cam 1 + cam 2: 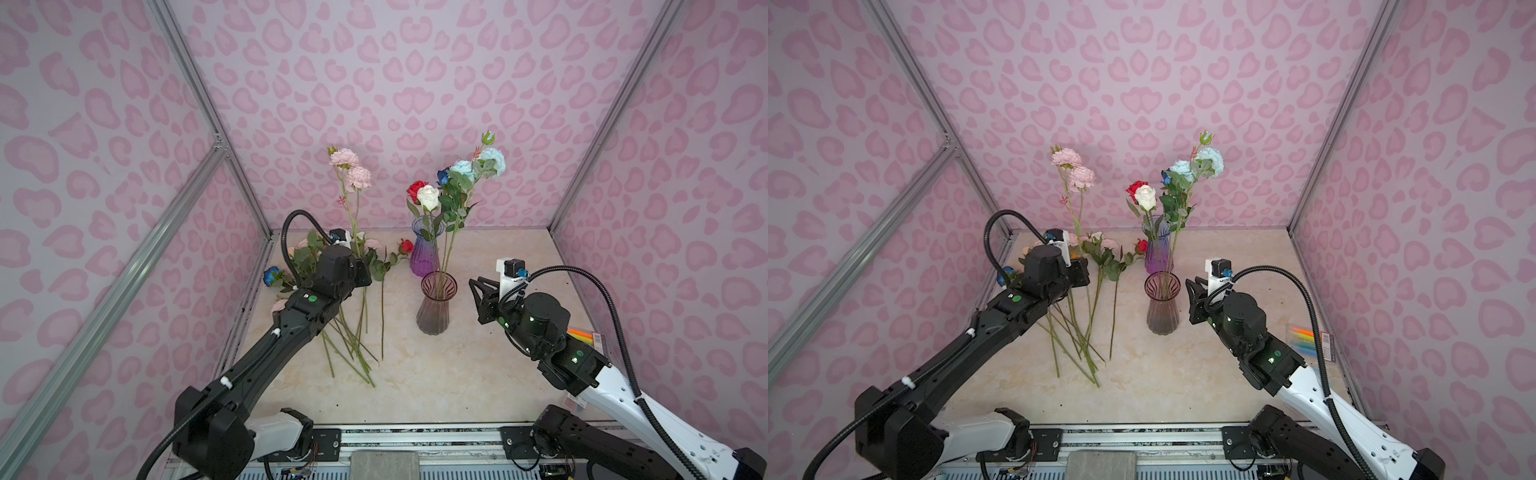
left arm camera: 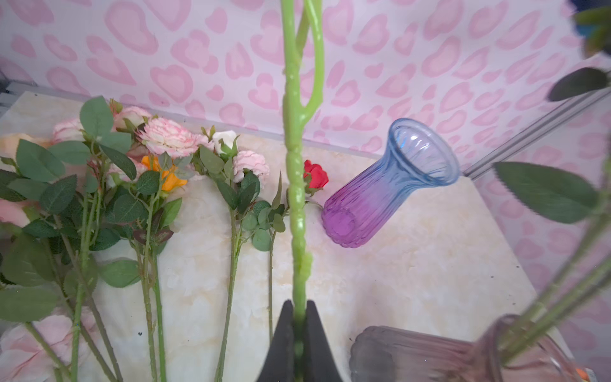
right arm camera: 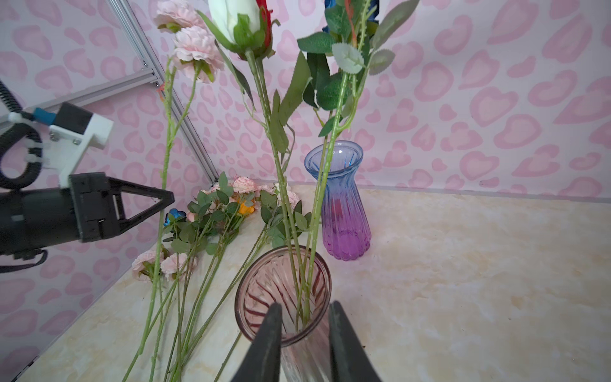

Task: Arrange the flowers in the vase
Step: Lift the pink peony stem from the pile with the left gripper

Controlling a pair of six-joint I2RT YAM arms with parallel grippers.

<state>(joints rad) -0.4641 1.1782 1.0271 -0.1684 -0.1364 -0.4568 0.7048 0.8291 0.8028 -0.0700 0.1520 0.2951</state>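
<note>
pale green plastic stem (image 2: 297,185) of a pink peony spray (image 1: 351,172), likely light, springy and top-heavy, stands upright, pinched on its bare middle by the left gripper (image 2: 299,306). right gripper (image 3: 305,303), jaws parted and empty, hovers beside the smoky vase (image 1: 433,316).

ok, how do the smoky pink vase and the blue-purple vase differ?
Colour: the smoky pink vase is one muted tint; the blue-purple vase fades from a blue rim to a purple base.
Contents: the smoky pink vase holds several flowers; the blue-purple vase is empty.
Place: the smoky pink vase stands in front, the blue-purple vase behind it.
Both are upright ribbed glass with flared mouths.
</note>
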